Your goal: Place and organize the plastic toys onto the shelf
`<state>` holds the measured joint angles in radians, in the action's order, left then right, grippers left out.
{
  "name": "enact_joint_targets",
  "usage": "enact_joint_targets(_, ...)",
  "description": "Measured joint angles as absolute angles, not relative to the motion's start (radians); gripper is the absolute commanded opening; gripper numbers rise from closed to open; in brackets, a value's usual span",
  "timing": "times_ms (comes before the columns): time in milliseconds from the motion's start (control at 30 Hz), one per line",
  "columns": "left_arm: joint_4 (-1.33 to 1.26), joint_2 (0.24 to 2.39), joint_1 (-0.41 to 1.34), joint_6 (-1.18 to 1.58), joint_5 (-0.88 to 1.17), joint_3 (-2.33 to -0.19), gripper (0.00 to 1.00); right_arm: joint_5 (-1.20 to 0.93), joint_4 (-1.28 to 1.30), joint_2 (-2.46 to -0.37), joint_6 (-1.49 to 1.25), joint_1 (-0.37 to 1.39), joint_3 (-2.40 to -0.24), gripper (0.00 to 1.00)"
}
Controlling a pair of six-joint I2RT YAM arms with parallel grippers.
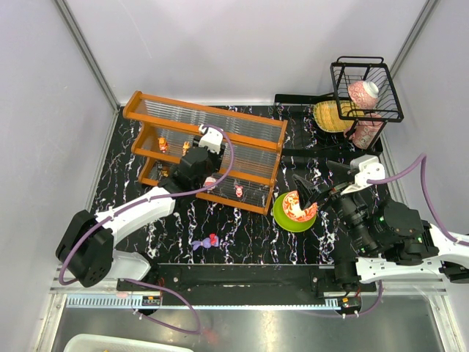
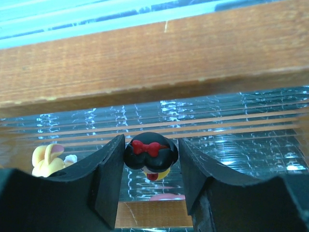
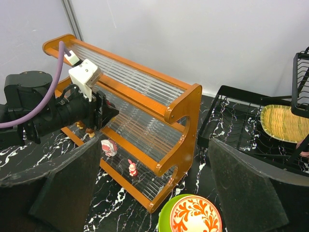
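Observation:
The shelf (image 1: 205,117) stands at the back left, an orange frame with clear ribbed panels. My left gripper (image 2: 152,145) reaches into its lower tier (image 3: 178,108), partly open around a small black-haired toy with a red bow (image 2: 150,155). A yellow bunny toy (image 2: 46,160) stands to its left. Two pink toys (image 3: 131,167) (image 3: 109,147) and orange ones (image 3: 79,125) stand on the bottom panel. A purple and a red toy (image 1: 209,242) lie on the table in front of the shelf. My right gripper (image 1: 322,182) hangs open and empty above the bowl.
A green plate (image 1: 282,216) carrying a red-patterned bowl (image 1: 297,205) sits right of the shelf. At the back right stand a black wire basket (image 1: 366,88) with a pink cup, a yellow woven dish (image 1: 330,116) and a low black rack (image 3: 241,121).

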<state>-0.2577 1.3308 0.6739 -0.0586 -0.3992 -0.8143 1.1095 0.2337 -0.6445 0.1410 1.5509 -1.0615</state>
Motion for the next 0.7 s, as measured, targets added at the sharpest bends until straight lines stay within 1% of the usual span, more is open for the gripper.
enact_joint_targets(267,-0.254,1.330,0.674,-0.052,-0.398,-0.814,0.60,1.109,0.234,-0.649,0.136,1.551,-1.061,0.97)
enact_joint_targets(433,-0.254,1.330,0.674,-0.051,-0.399,-0.814,0.68,1.109,0.234,-0.656,0.133,1.551,-1.061,0.96)
enact_joint_targets(467,-0.253,1.328,0.674,-0.051,-0.399,-0.814,0.72,1.109,0.234,-0.658,0.133,1.551,-1.061,0.96)
enact_joint_targets(567,-0.247,1.319,0.674,-0.052,-0.401,-0.814,0.80,1.109,0.234,-0.664,0.133,1.551,-1.061,0.97)
enact_joint_targets(667,-0.233,1.302,0.674,-0.050,-0.406,-0.814,0.84,1.109,0.234,-0.665,0.133,1.551,-1.061,0.96)
enact_joint_targets(700,-0.228,1.296,0.674,-0.049,-0.409,-0.815,0.87,1.109,0.234,-0.666,0.133,1.551,-1.061,0.96)
